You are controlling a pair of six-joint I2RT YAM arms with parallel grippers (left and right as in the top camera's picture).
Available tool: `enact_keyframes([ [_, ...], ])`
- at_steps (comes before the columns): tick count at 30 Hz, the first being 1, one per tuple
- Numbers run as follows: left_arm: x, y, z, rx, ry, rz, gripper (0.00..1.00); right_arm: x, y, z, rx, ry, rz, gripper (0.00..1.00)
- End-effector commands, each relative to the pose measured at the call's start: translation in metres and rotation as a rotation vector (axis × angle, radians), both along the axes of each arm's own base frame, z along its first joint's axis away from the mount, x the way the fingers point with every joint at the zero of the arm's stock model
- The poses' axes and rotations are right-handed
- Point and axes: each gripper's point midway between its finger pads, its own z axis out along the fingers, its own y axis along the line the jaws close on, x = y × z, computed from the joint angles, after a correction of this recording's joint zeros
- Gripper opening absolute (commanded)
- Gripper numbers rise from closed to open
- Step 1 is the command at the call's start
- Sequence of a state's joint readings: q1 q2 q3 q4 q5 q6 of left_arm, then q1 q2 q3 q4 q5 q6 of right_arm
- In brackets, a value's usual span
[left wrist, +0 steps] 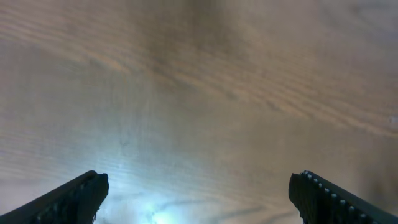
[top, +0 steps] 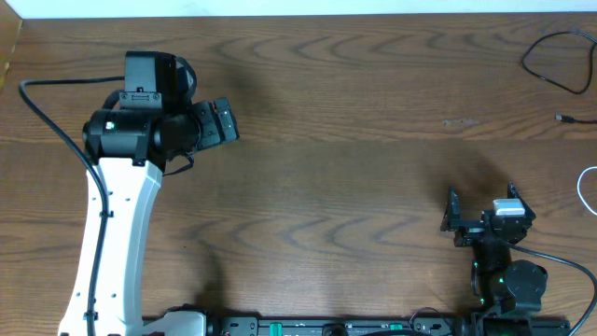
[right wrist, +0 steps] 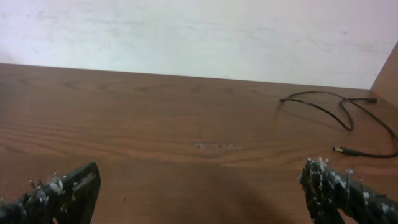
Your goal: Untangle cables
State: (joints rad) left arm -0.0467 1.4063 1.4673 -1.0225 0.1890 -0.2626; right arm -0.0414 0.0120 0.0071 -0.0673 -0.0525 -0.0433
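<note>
Hands first: the right hand [right wrist: 199, 190] is wide open with nothing in it, sitting low near the front edge of the tabletop [top: 354, 187], fingers spread at either side of its own camera view. The left hand [left wrist: 199, 193] is open too, hanging over bare wood on the far left, nowhere near anything useful.

Cables are all off at the far right. The black cable [right wrist: 339, 115] lies in a loose loop up by the back corner, its small plug end [right wrist: 339, 149] trailing toward the right hand's side. From above you can also just see a bit of white cable [top: 588, 187] curving at the right edge, mostly out of frame, so I can't tell if it crosses the black one.

My take on doing this step well: it's the right arm's job, since it's near and the left is well apart. I'd go forward and to the right, come down on a straight run of black cable near the plug instead of the loop, and pinch low so the thin cord doesn't slip out.
</note>
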Motion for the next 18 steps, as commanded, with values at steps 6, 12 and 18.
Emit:
enact_keyframes([
  [6,-0.019,0.003,0.084,0.107,-0.465,-0.120,0.98,0.000,-0.001,0.000,0.012,-0.001,-0.006,0.99],
  [12,-0.060,0.005,0.075,0.152,-0.754,-0.134,0.98,0.000,-0.001,0.000,0.012,-0.001,-0.006,0.99],
  [18,-0.078,0.008,0.028,0.187,-0.895,-0.132,0.98,0.000,-0.001,0.000,0.012,-0.001,-0.006,0.99],
])
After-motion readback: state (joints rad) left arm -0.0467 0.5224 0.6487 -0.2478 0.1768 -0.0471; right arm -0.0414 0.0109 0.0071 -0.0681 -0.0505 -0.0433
